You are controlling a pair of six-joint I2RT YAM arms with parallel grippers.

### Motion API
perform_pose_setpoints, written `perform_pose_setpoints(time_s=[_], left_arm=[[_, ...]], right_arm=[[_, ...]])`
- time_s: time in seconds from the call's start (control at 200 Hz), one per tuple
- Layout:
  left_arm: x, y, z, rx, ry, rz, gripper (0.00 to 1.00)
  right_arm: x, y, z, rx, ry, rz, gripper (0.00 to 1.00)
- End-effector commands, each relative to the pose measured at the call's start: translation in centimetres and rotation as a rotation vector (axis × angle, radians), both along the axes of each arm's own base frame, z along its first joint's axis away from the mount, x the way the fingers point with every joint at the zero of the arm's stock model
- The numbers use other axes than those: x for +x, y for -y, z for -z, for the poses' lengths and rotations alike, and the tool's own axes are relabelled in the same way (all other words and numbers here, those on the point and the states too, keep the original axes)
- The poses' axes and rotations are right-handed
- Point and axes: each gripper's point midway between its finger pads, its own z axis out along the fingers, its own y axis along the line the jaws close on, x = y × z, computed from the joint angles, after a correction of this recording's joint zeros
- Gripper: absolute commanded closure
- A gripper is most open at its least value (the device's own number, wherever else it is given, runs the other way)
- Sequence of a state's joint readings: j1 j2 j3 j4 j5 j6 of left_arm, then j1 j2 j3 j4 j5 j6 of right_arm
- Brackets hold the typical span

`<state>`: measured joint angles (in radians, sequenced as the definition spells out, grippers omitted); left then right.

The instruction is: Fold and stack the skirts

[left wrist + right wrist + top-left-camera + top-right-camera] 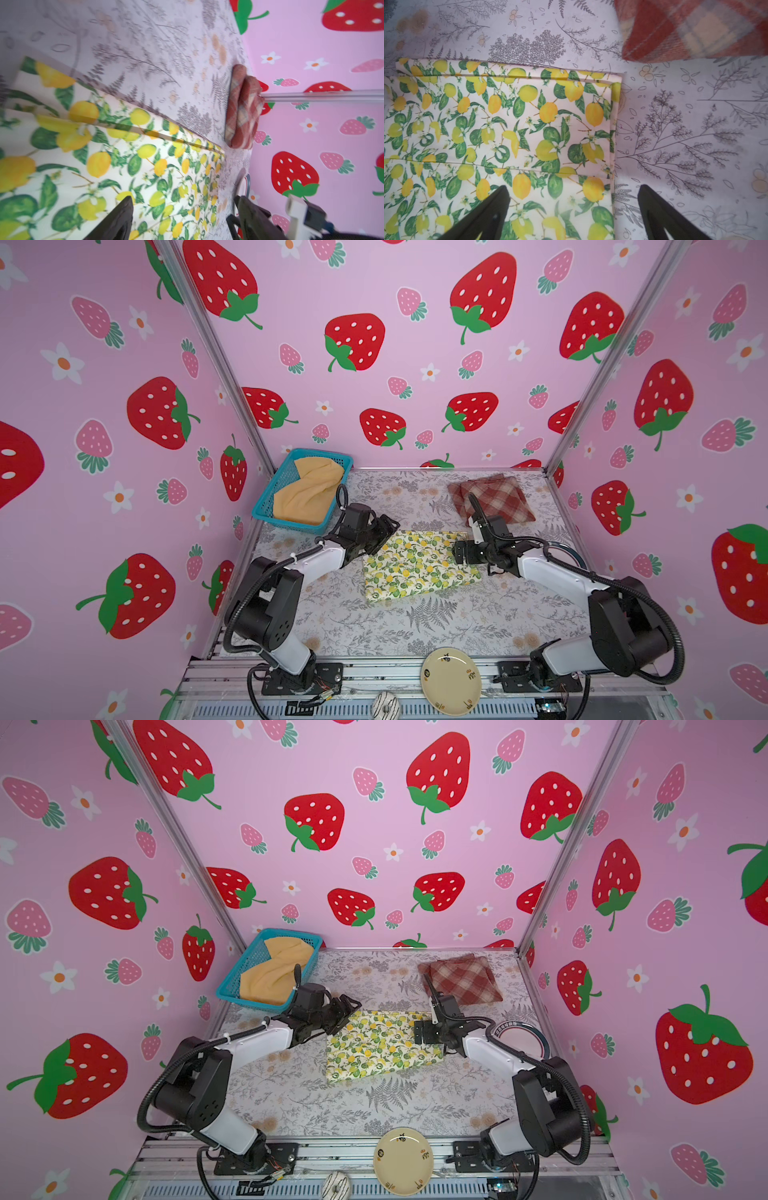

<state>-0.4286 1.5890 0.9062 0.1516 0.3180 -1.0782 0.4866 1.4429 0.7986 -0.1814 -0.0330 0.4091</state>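
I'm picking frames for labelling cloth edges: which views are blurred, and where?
Left wrist view: the lemon skirt is smeared close to the lens, the plaid skirt farther off is sharper. Right wrist view: lemon skirt's folds crisp, plaid skirt slightly soft. Both top views: sharp, evenly lit.

1. Both top views are bright and evenly lit; shadows on the table are faint.
2. Wide-angle distortion bows the walls.
3. Left wrist view: the lemon skirt blurs toward 9 o'clock.
4. Right wrist view: the plaid skirt at 1 o'clock is soft.
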Motion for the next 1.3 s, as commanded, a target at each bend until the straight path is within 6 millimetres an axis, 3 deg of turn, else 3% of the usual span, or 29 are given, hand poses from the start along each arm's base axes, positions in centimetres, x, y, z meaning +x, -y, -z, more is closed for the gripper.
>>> perform_pose_setpoints(time_s=[0.0, 0.21, 0.395, 0.961, 1.136, 1.296], left_arm=[[-2.0, 2.1, -2.2, -0.004, 0.025, 0.084, 0.19], [-6.5, 4.9, 0.7, -0.078, -0.044, 0.14, 0.19], [-8.6, 5.3, 3.6, -0.062, -0.094, 0.161, 0.19], [-11.6, 3.6, 10.9, 0.051, -0.28, 0.174, 0.2], [-12.2, 3.2, 11.8, 0.068, -0.301, 0.177, 0.2], [-12.1, 2.9, 11.8, 0.084, -0.292, 0.174, 0.2]], right_arm=[[-0.5, 1.2, 1.7, -0.001, -0.062, -0.008, 0.0], [-0.3, 1.7, 3.4, 0.02, -0.107, -0.011, 0.01], [-0.3, 1.0, 4.1, 0.046, -0.131, -0.03, 0.04], [-0.9, 0.3, 6.6, 0.088, -0.188, -0.032, 0.14], [-1.3, 0.6, 7.1, 0.076, -0.199, -0.028, 0.18], [-1.6, 0.8, 7.6, 0.074, -0.214, -0.022, 0.3]])
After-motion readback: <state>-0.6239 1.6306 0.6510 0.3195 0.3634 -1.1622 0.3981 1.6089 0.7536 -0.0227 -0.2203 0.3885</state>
